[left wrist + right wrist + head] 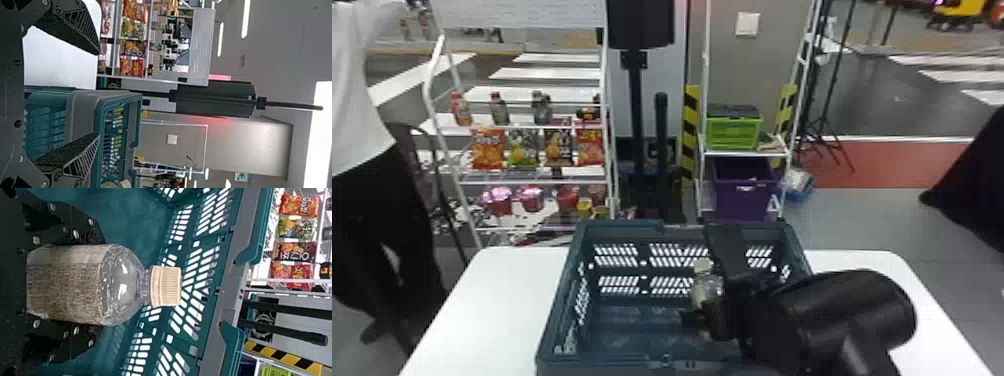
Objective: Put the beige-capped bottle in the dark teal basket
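In the head view my right gripper (707,320) is inside the dark teal basket (554,300), toward its right side, opening around the beige-capped bottle (706,291). The bottle stands upright between the fingers, cap up. In the right wrist view the right gripper (98,284) is letting go of the bottle (121,286) at its labelled body, and the beige cap (166,286) points at the basket's slotted wall (192,286). My left gripper (96,94) is open in the left wrist view, nothing between its fingertips, with the basket (100,117) close by.
The basket stands on a white table (497,300). Behind it are a rack with snack bags (523,150), cups and bottles, and a shelf (747,154) with a green crate (733,132) and a purple bin (744,192). A person stands at the left edge.
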